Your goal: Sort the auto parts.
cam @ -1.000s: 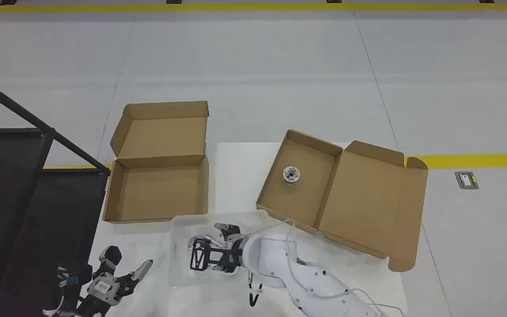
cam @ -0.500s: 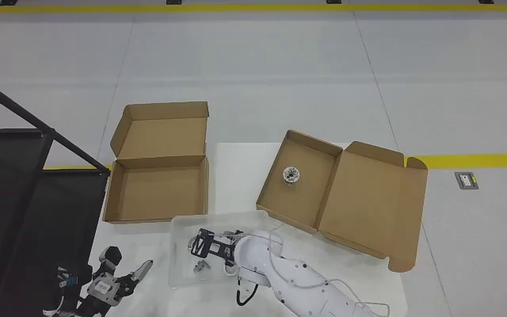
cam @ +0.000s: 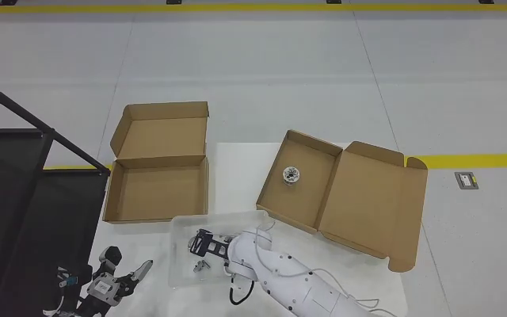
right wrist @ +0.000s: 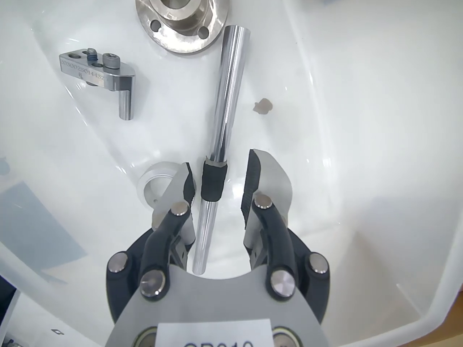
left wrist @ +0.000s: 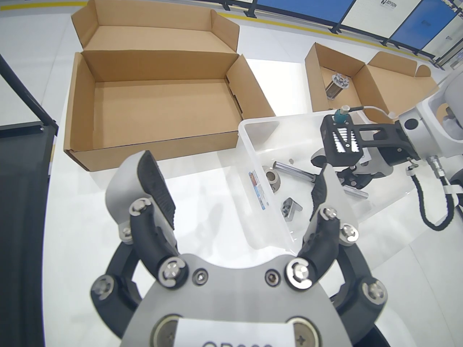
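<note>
Down in the clear tub [right wrist: 361, 146] at the near edge of the bench [cam: 238, 166]: right gripper [right wrist: 219, 175], jaws apart astride a steel rod [right wrist: 228, 91], seemingly lined up for a pick. Beside the rod, a flange [right wrist: 182, 8] and a bracket [right wrist: 97, 70]. Left gripper [left wrist: 237, 166] off to the left, jaws apart. One round part [cam: 291, 175] in the right box [cam: 305, 190].

Shiny silver rod [right wrist: 228, 84] with black band, inside clear whitish bin [right wrist: 361, 110]; dull silver flange [right wrist: 182, 5] beside; plain brown box [cam: 158, 198] beyond bin.
</note>
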Controlling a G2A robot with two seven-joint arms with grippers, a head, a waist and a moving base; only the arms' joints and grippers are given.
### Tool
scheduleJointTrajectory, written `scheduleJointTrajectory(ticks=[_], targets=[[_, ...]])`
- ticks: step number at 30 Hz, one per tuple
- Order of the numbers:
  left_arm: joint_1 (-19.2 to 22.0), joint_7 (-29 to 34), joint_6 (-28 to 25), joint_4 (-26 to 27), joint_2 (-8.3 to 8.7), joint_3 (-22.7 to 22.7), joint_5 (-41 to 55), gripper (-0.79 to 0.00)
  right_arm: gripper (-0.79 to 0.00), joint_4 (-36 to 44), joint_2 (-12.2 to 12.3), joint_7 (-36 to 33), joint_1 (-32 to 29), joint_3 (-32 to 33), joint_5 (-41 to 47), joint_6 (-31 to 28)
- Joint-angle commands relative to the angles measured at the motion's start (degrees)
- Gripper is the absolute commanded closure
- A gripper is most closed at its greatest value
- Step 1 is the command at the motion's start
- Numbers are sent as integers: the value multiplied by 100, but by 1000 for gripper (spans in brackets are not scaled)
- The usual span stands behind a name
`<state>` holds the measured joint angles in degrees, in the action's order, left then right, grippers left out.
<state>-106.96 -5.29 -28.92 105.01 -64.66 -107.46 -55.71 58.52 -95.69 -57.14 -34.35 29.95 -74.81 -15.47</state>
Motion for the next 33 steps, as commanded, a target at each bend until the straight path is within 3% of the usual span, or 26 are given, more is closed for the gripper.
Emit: scheduleJointTrajectory(ticks=[1, 6, 8, 12, 13, 19, 25, 30, 33], targets=[[0, 0, 0, 0, 0, 0, 0, -785, -332, -101, -49, -28, 21, -17, 57, -8], [0, 0, 0, 0, 0, 0, 0, -785, -305, -355, -166, -90, 106, -37, 175, -33], [0, 0, 0, 0, 0, 0, 0, -785, -252, -457, -209, -124, 140, -32, 236, -44], [0, 0, 0, 0, 0, 0, 0, -785, -86, -642, -279, -152, 208, -4, 334, -77], [0, 0, 0, 0, 0, 0, 0, -785, -6, -679, -293, -161, 225, 5, 349, -85], [0, 0, 0, 0, 0, 0, 0, -785, 0, -575, -278, 105, 185, 87, 199, -168], [0, 0, 0, 0, 0, 0, 0, -785, 0, 419, 44, 452, -305, 387, -374, -564], [0, 0, 0, 0, 0, 0, 0, -785, 0, 1975, 484, 811, -1156, 804, -1354, -990], [0, 0, 0, 0, 0, 0, 0, -785, 0, 2812, 705, 1155, -1676, 1098, -2118, -875]])
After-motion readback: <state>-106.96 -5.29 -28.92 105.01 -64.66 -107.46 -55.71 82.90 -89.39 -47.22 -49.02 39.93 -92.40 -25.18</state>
